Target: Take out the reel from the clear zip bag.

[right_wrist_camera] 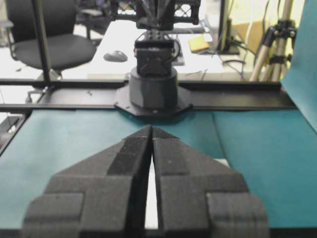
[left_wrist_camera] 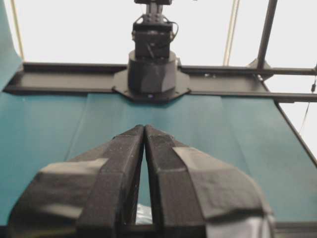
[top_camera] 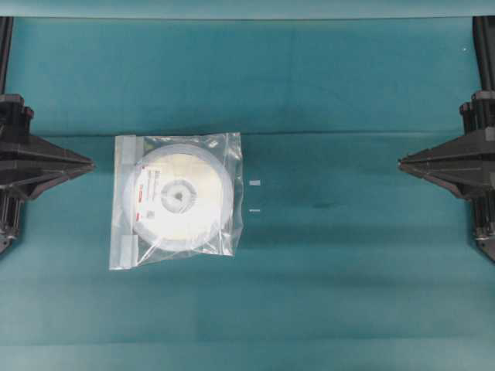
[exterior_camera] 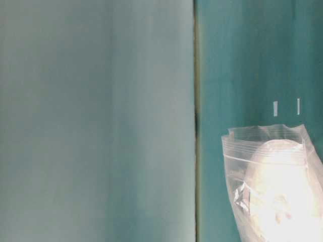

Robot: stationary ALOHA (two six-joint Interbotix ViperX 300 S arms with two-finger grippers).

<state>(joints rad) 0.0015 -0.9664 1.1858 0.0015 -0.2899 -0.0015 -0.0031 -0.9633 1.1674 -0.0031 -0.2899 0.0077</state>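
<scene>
The reel [top_camera: 179,195], a flat white disc with a grey hub and a small label with a red mark, lies inside the clear zip bag [top_camera: 232,154] on the teal table, left of centre. The bag's zip strip runs along its left edge. The bag [exterior_camera: 242,151] and the reel [exterior_camera: 282,201] also show at the lower right of the table-level view. My left gripper [top_camera: 91,165] is shut and empty at the left edge, just left of the bag. It also shows in its wrist view [left_wrist_camera: 143,127]. My right gripper [top_camera: 400,162] is shut and empty at the far right, also in its wrist view [right_wrist_camera: 151,128].
Two small white tape marks [top_camera: 255,183] lie on the table just right of the bag. The opposite arm's base [left_wrist_camera: 151,74] stands at the far side of each wrist view. Black frame rails run along the table's edges.
</scene>
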